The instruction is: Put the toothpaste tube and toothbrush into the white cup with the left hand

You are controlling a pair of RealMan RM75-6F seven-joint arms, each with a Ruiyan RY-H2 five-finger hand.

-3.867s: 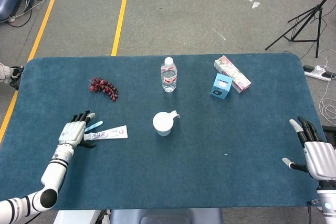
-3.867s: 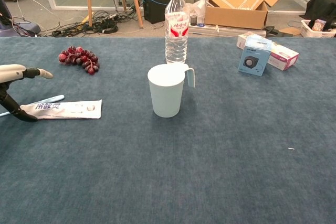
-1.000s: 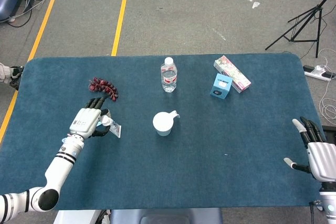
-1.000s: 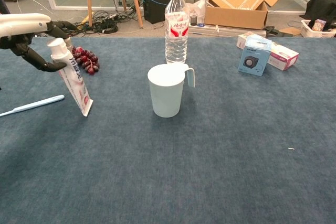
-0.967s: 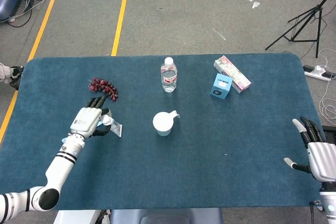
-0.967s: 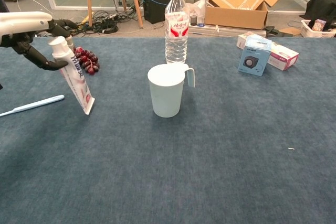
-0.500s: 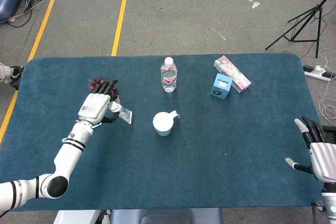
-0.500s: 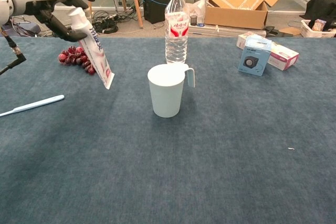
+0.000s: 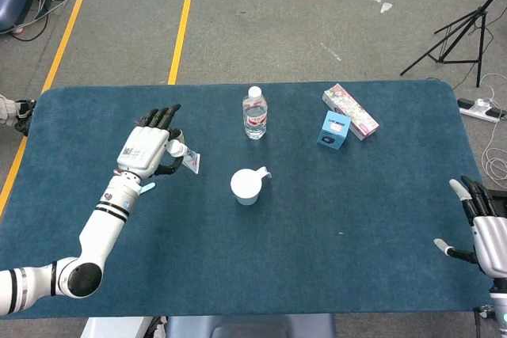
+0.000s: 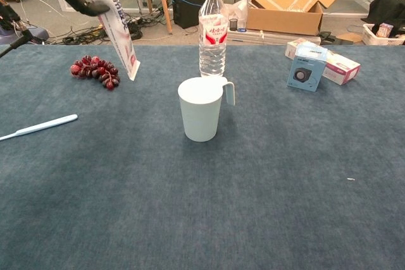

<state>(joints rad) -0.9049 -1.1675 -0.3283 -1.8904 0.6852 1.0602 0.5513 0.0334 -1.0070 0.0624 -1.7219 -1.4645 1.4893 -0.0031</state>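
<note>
The white-and-black left hand, left of centre in the head view, is pinching the white printed toothpaste tube by its cap end while its other fingers are spreading; the tube is hanging tilted above the cloth. With so light a pinch it could be slipping, or its tail could be clipping the rim of the white handled plastic cup at centre and tipping it. The right hand, lower right, is idling with fingers spread. The thin white toothbrush is lying flat at the left edge of the chest view.

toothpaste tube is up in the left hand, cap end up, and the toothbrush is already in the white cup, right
Not quite. The left hand does hold the toothpaste tube cap end up, but the toothbrush lies on the table, left of the white cup, as the chest view shows.
</note>
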